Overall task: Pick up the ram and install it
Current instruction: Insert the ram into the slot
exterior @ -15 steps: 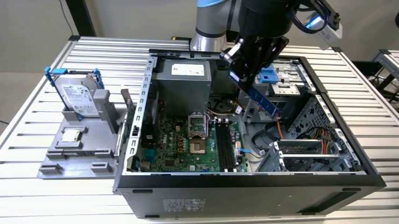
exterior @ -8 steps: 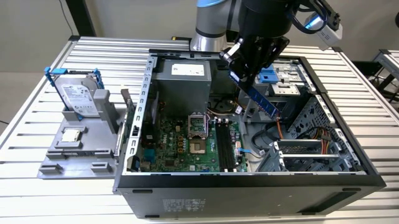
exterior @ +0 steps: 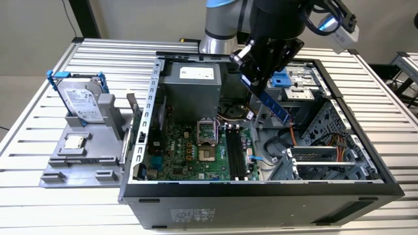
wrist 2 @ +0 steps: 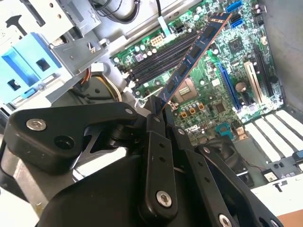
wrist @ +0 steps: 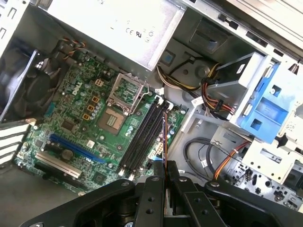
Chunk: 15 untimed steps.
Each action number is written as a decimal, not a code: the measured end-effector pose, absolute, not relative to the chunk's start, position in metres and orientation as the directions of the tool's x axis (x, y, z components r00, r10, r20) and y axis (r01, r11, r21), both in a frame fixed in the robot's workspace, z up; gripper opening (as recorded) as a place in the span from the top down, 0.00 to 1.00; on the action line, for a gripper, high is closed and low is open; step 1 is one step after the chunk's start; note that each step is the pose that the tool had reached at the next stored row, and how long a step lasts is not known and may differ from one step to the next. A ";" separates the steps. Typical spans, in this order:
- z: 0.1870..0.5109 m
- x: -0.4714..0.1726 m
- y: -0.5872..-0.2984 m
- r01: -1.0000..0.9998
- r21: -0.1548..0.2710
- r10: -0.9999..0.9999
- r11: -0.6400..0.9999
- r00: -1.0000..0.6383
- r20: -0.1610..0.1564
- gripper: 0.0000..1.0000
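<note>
My gripper [exterior: 256, 78] is shut on the ram [exterior: 271, 102], a long blue board with black chips that slants down from the fingers. It hangs above the open computer case [exterior: 261, 188], over the motherboard [exterior: 189, 147]. In the second wrist view the ram [wrist 2: 191, 54] runs out from between the black fingers [wrist 2: 156, 137] across the green board. In the first wrist view the ram [wrist: 164, 137] shows edge-on as a thin line, just beside the black memory slots [wrist: 142, 135]. In the exterior view those memory slots [exterior: 235, 152] lie lower, toward the case front.
A grey power supply [exterior: 193, 85] fills the case's far left corner. A blue drive bracket [wrist: 265, 101] and orange cables [wrist: 227, 161] sit close by. On the exterior view's left, a grey fixture [exterior: 81, 156] holds a silver hard drive [exterior: 81, 100] and a processor chip [exterior: 74, 142].
</note>
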State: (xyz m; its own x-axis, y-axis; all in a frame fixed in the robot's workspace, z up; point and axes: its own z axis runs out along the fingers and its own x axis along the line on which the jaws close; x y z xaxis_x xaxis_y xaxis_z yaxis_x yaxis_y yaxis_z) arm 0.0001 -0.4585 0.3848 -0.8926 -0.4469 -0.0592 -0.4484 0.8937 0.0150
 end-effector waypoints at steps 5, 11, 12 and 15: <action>0.385 0.000 -0.458 -0.401 0.015 -0.400 0.916 -0.915 -0.059 1.00; 0.385 0.000 -0.458 -0.346 0.015 -0.344 0.938 -0.937 -0.059 1.00; 0.385 0.000 -0.458 -0.336 0.015 -0.335 0.942 -0.940 -0.059 1.00; 0.385 0.000 -0.458 -0.310 0.015 -0.308 0.951 -0.949 -0.059 1.00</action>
